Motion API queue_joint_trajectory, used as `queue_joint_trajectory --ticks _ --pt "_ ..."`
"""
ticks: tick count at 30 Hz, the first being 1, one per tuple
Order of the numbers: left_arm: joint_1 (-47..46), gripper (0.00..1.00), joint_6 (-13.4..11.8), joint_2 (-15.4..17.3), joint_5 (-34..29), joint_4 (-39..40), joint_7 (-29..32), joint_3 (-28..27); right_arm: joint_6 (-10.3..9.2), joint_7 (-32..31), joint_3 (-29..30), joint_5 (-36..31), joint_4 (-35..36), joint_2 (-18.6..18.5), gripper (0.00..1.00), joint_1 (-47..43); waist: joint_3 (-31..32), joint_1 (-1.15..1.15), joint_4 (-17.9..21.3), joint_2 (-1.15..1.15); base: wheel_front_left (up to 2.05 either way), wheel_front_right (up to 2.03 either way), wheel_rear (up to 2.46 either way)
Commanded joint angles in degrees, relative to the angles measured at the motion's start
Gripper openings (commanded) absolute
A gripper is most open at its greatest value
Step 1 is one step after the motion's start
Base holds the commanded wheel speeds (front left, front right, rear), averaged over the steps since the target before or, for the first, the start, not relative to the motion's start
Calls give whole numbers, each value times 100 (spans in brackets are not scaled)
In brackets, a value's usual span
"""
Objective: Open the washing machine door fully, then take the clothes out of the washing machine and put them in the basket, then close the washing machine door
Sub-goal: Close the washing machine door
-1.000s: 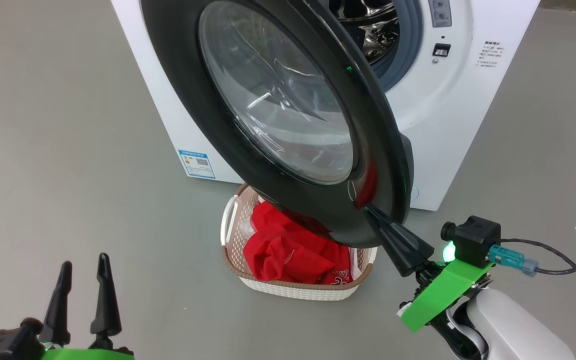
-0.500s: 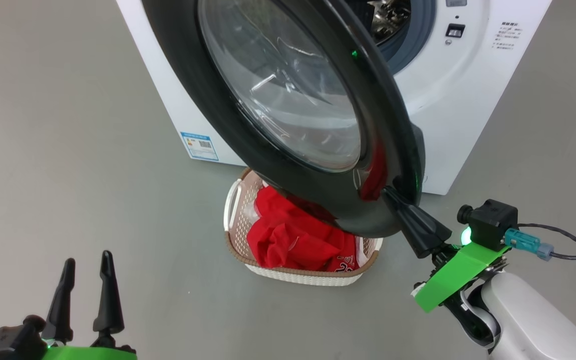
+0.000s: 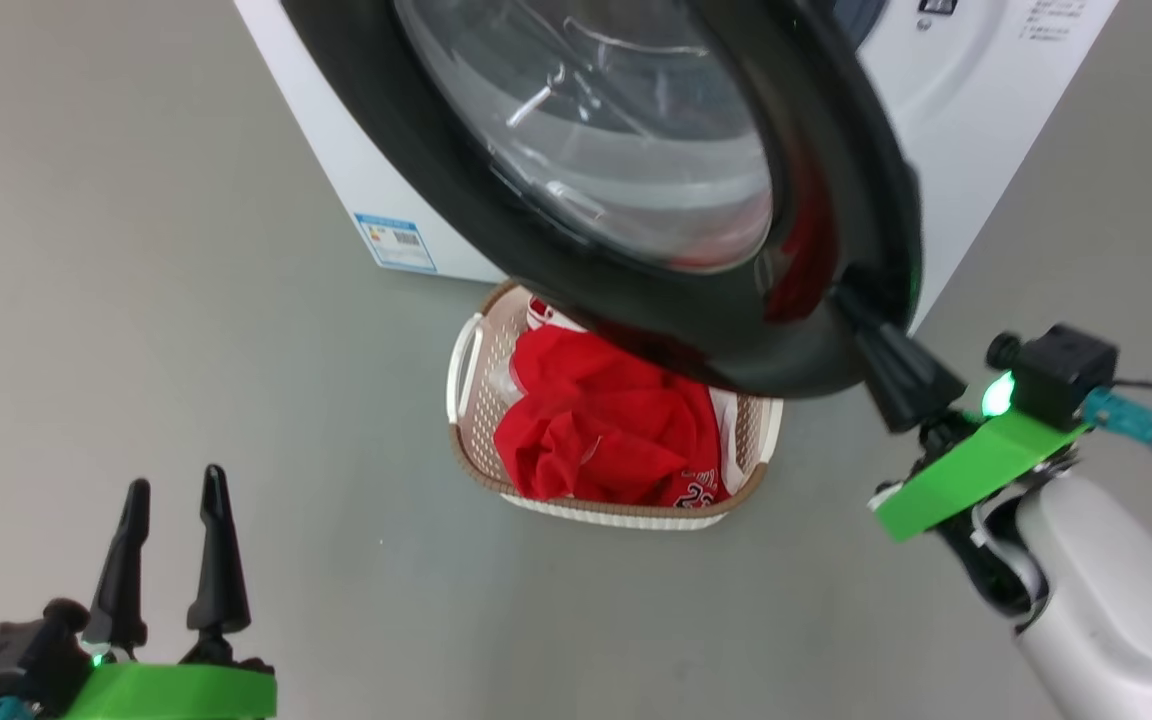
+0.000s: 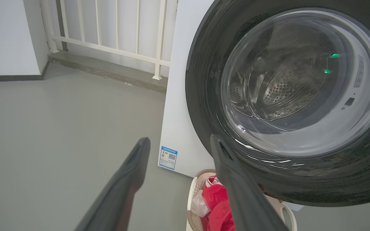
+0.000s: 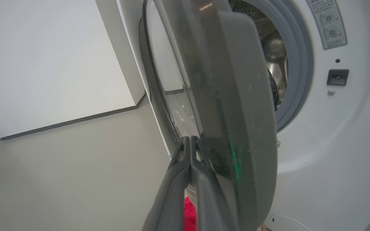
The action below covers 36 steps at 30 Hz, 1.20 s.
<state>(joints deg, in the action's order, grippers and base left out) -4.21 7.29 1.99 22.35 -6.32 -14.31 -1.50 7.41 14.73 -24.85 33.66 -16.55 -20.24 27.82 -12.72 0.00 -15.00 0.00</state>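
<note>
Pushing looks to be the purpose in the head view: the right gripper (image 3: pixel 856 310), fingers pressed together on nothing, sets its tips against the lower right edge of the large round glossy black washing machine door (image 3: pixel 616 150), which stands part-open across the upper frame before the big white boxy washing machine (image 3: pixel 976 90). Below it at centre frame, the small cream perforated plastic basket (image 3: pixel 481 478) sits on the grey floor (image 3: pixel 136 300) holding the bright red clothes (image 3: pixel 596 430), placed near the opening for short drops, I judge. The left gripper (image 3: pixel 176 485), lower left, has its fingers apart and empty. In the left wrist view those spread fingers frame the machine's lower corner, with the door to the upper right, and the steel perforated drum (image 4: pixel 278 93) behind its glass looks empty. In the right wrist view the joined fingers touch the door's rim at lower centre, so closing seems the step in hand.
</note>
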Motion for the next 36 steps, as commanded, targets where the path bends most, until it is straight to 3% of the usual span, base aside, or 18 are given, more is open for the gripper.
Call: queue_joint_trajectory --ticks 1,14,36 --pt "-197 100 18 103 -40 158 -69 -165 8 27 41 -89 145 -76 0 147 -167 0 -15 0 0 0 0" --pt "-602 100 19 170 9 200 -69 26 8 27 212 -116 -240 -524 0 1262 -875 0 -107 0 0 0 0" --pt "-775 100 19 124 89 201 -69 168 8 27 305 32 -819 -1321 0 2432 -1310 0 -492 0 0 0 0"
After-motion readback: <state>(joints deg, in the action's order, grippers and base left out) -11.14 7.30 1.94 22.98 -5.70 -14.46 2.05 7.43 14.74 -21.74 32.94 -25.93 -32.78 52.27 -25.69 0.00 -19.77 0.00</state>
